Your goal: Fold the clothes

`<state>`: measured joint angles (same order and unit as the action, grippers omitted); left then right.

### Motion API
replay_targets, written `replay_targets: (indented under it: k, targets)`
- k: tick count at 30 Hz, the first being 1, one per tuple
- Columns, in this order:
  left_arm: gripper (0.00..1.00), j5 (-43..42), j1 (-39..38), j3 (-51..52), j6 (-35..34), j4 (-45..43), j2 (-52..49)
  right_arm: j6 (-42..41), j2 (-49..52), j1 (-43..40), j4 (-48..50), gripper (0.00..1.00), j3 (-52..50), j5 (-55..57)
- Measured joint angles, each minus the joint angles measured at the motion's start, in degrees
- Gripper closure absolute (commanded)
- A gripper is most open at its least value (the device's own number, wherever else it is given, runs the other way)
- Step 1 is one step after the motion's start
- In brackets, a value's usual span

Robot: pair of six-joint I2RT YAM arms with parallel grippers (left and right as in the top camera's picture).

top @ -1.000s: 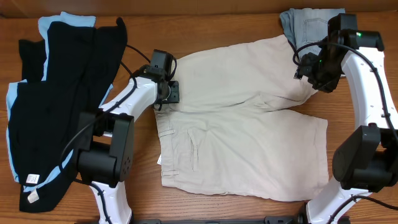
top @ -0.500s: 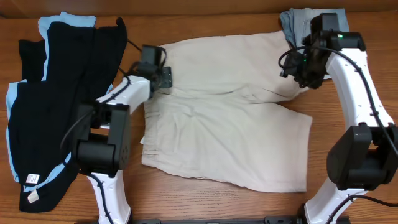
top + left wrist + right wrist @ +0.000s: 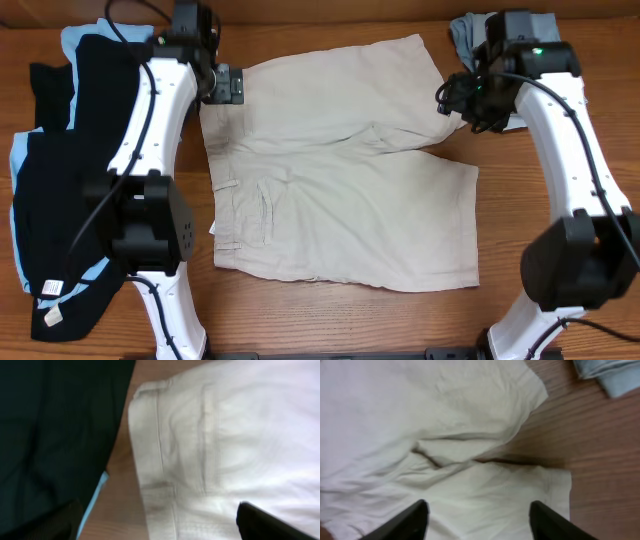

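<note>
Beige khaki shorts point(image 3: 340, 180) lie spread flat on the table, waistband to the left and legs to the right, with a slit pocket point(image 3: 265, 205) showing. My left gripper point(image 3: 222, 85) hovers at the waistband's far corner point(image 3: 165, 450), jaws wide open and nothing between the fingers point(image 3: 270, 522). My right gripper point(image 3: 465, 100) hangs open above the far leg's hem point(image 3: 520, 390), its fingers point(image 3: 407, 522) over the cloth point(image 3: 420, 420), gripping nothing. Black garments with light-blue trim point(image 3: 70, 170) lie at the left. Pale blue denim shorts point(image 3: 475, 35) lie at the back right.
Bare wooden table point(image 3: 560, 330) shows to the right of the shorts and along the front. The black pile point(image 3: 55, 435) lies close beside the waistband, with a strip of wood point(image 3: 120, 485) between. The denim point(image 3: 610, 375) lies just past the khaki leg.
The left gripper moved back and left, opened and let go of the waistband. The khaki shorts slid left and now lie flatter. The right gripper shifted slightly left and opened a little more.
</note>
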<state>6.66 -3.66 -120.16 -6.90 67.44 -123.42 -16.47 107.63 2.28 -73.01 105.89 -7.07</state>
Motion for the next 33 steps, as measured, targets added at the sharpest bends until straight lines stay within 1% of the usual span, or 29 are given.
replay_targets:
  k: [2,4,7,11,15,16,17,18,21,23,24,25,28,29,30,32,33]
  targets:
    - [0.00,-0.2,-0.5,-9.1,-2.2,9.4,0.0,-1.4,-3.4,0.0,-2.7,0.17,2.8,0.0]
    - [0.00,-0.7,-0.8,-16.0,-4.0,16.6,0.4,-3.3,-8.4,0.0,-5.0,0.11,4.8,0.0]
    - [0.00,-1.3,-1.3,-21.9,-5.8,24.4,2.3,-6.4,-17.1,0.0,-8.3,0.08,6.5,0.0]
    - [0.00,-1.5,-3.1,-23.0,-6.7,29.0,6.4,-8.8,-25.7,0.0,-12.3,0.07,7.2,0.6]
    - [0.00,-1.5,-7.8,-21.1,-6.8,29.0,11.4,-11.4,-30.6,0.0,-17.8,0.04,7.3,3.6]
    - [0.00,-1.5,-9.6,-19.1,-7.3,29.0,13.7,-12.2,-31.3,0.0,-19.7,0.04,7.3,4.5]
    - [0.00,-1.5,-10.8,-17.6,-7.8,29.1,15.2,-13.1,-32.0,0.0,-21.7,0.00,7.2,5.3]
    - [0.00,-1.3,-12.5,-14.9,-9.2,28.9,17.8,-13.7,-32.4,0.0,-22.8,0.00,6.9,6.0]
    - [0.00,2.1,-16.8,-3.3,-15.6,28.8,26.7,-16.0,-34.9,0.0,-23.7,0.00,3.5,7.9]
    - [0.00,5.8,-19.3,6.9,-22.2,28.7,33.5,-17.0,-36.5,0.0,-23.1,0.00,-0.2,8.8]
    - [0.02,7.2,-20.3,12.0,-25.5,28.6,36.8,-17.6,-37.1,0.0,-22.4,0.00,-2.1,9.0]
    - [0.10,8.4,-21.4,17.9,-29.8,27.9,40.4,-18.1,-37.6,0.0,-21.8,0.00,-3.9,9.2]
    - [0.22,10.6,-22.6,33.4,-41.9,24.0,49.3,-19.6,-37.8,0.0,-19.6,0.00,-9.9,9.5]
    - [0.13,11.1,-22.6,38.4,-46.4,22.2,51.8,-19.8,-37.6,0.0,-18.5,0.00,-12.2,9.5]
    - [0.14,11.3,-22.6,42.9,-50.5,20.7,53.9,-20.2,-37.3,0.0,-17.2,0.00,-14.8,9.4]
    - [0.20,11.8,-22.6,51.6,-58.9,16.6,57.5,-20.6,-36.8,0.0,-14.8,0.00,-19.5,8.9]
    - [0.20,12.0,-22.6,55.2,-62.2,14.5,58.6,-20.8,-36.5,0.0,-13.9,0.00,-21.5,8.6]
